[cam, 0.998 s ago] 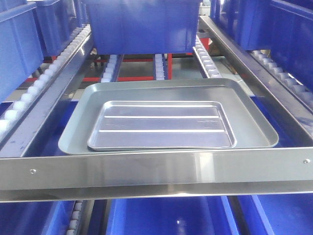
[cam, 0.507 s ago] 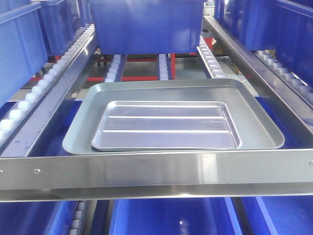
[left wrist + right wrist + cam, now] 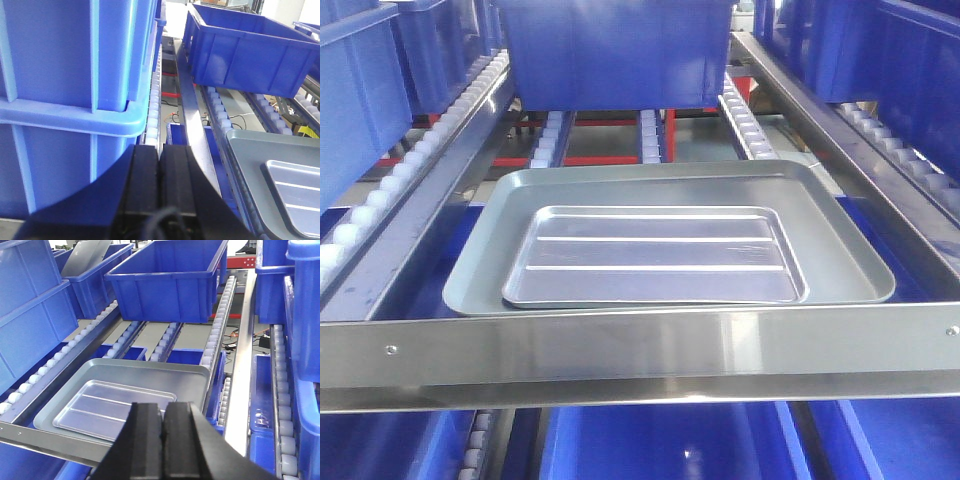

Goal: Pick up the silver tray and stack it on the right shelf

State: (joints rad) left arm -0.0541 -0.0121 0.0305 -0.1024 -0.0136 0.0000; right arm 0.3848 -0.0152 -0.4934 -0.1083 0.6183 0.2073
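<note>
Grippers of mine are both pressed closed and empty: the left gripper beside a blue bin, the right gripper over the shelf. Beyond, the silver tray lies inside the grey tray on the rollers

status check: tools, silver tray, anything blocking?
Left tool and right tool shut, empty. Shiny ridged silver tray lies inside larger dull grey tray, untouched. Blue plastic bin sits behind.
</note>
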